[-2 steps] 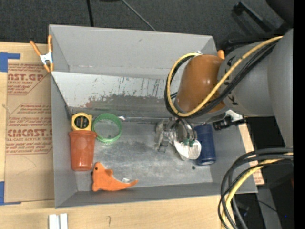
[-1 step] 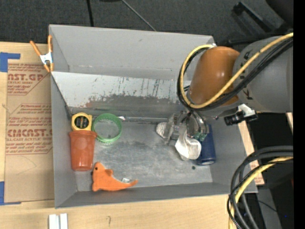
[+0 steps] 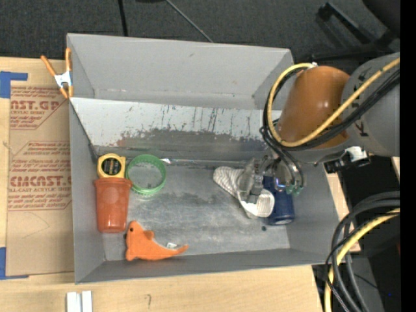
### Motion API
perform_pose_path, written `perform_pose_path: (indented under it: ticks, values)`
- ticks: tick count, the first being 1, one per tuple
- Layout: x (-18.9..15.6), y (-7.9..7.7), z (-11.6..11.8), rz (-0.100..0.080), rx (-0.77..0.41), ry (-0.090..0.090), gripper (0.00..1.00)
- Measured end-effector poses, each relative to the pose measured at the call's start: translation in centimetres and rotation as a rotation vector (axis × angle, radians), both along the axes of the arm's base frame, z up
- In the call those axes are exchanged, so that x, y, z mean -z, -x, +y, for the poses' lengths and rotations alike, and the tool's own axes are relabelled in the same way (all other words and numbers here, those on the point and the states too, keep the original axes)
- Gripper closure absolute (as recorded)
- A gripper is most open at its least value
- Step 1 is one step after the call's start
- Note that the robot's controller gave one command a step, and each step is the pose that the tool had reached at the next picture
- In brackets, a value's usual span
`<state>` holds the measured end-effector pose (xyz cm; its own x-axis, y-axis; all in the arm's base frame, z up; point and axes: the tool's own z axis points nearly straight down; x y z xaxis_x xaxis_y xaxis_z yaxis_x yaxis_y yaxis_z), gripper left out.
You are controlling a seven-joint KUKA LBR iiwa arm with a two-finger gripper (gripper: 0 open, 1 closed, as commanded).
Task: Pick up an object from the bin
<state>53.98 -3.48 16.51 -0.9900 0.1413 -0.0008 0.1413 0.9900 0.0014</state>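
My gripper (image 3: pixel 259 179) is down at the right side of the bin floor, directly on a crumpled white cloth (image 3: pixel 229 177) with grey stripes. The cloth spreads left from under the gripper, and a fold of it (image 3: pixel 260 207) lies just below. A dark blue cylinder (image 3: pixel 282 209) stands or lies against the cloth's right side, partly hidden by the gripper and the wrist above it.
Along the left wall lie a yellow and black tape measure (image 3: pixel 110 166), a green ring (image 3: pixel 147 174) and an orange cup (image 3: pixel 112 205). An orange fish-shaped toy (image 3: pixel 147 244) rests near the front left corner. The arm's orange cover and cables hang over the bin's right side.
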Motion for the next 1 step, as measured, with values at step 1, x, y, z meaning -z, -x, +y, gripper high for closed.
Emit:
perform_pose_path:
  ticks: [1]
  values:
    - [-2.21,-0.04,-2.84,0.0,0.022,0.002,1.0]
